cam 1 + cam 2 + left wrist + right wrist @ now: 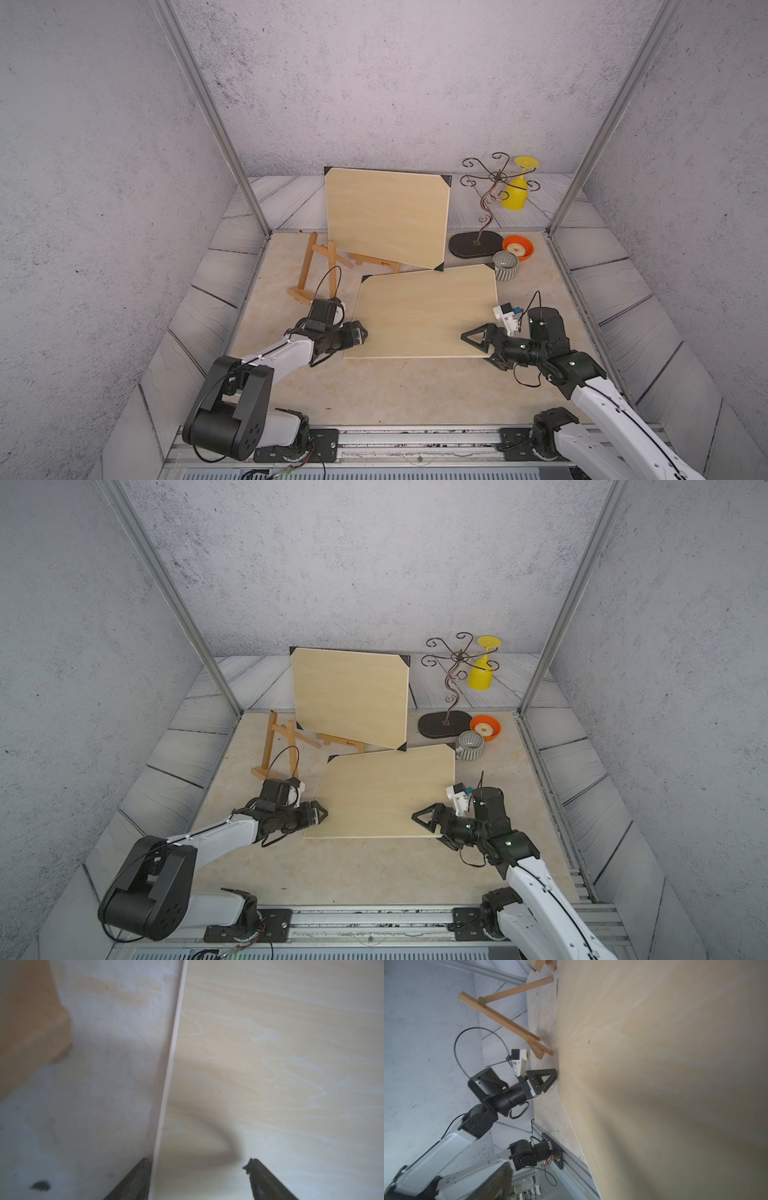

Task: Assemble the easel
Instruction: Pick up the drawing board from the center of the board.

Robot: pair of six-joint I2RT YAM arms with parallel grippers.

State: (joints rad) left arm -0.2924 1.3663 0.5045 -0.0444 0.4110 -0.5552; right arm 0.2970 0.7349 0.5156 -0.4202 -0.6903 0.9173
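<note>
The easel (314,266) is standing centre-left in a top view, beside the flat board (424,311) lying mid-frame. The left gripper (362,332) is straddling the board's left edge and the right gripper (478,348) its lower-right corner, both with fingers released.

We hold both arms low and reaching inward; our black left tool (362,333) and right tool (477,348) face each other, jaws apart.

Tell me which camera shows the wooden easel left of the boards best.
The top views: both show the easel whole from the front, standing beside the tilted board. The right wrist view catches it larger but side-on, so its legs overlap. The left wrist view shows only a blurred tan shape, possibly the easel.
</note>
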